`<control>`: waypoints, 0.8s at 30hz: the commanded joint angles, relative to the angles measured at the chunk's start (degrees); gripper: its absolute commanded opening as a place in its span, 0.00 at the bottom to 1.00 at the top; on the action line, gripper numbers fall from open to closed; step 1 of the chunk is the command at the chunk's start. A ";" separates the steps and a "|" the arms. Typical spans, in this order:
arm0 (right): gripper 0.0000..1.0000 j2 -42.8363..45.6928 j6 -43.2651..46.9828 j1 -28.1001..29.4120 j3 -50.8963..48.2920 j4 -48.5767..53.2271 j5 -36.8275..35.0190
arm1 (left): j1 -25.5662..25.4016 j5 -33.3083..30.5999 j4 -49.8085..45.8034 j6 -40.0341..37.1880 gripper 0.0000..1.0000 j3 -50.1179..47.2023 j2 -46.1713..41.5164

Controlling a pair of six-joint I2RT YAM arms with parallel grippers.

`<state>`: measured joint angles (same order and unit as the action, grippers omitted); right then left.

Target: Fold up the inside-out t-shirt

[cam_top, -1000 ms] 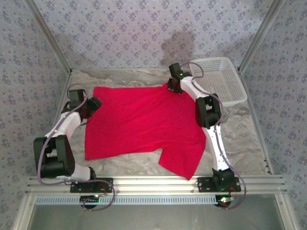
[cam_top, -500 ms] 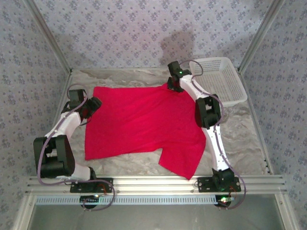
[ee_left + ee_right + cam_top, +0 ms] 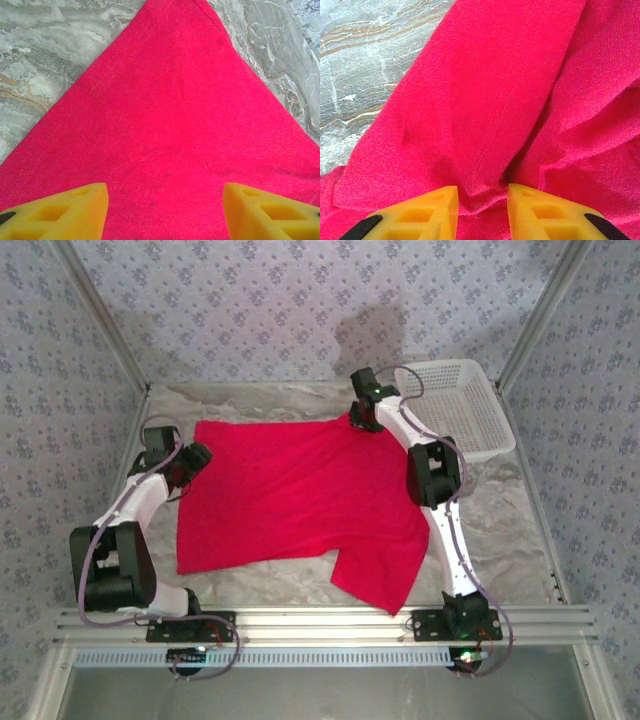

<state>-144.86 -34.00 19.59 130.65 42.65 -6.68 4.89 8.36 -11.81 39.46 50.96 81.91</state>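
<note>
- Left gripper (image 3: 165,212) wide, empty, above t-shirt (image 3: 290,495) corner.
- Right gripper (image 3: 482,205) narrow around a far-edge pucker; hold unclear.
- Advise: pinch both layers squarely before lifting.

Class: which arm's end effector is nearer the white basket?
Right. The right end effector sits at the t-shirt's far edge, close to the basket; the left end effector is at its opposite side.

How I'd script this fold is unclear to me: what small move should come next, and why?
Probably close the right gripper on the ridge of plain red cloth t-shirt bunched between its parted jaws; the left gripper hangs open over a flat corner.
</note>
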 commanded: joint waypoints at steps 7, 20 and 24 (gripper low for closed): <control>0.21 -1.26 -0.48 -1.10 -0.55 -0.03 0.44 | 0.34 0.69 -0.32 -1.15 0.61 1.87 0.11; 0.18 -1.64 -1.61 -1.30 -1.08 -0.91 0.47 | 0.39 0.68 -0.36 -1.08 0.60 1.87 0.01; 0.13 -1.35 -1.60 -1.07 0.18 0.48 -0.16 | 0.33 0.67 -0.23 -0.88 0.59 1.91 0.12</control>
<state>-145.51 -35.18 18.72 129.36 41.60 -6.26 4.89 8.36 -11.81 39.48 50.96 81.91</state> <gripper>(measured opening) 0.131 0.595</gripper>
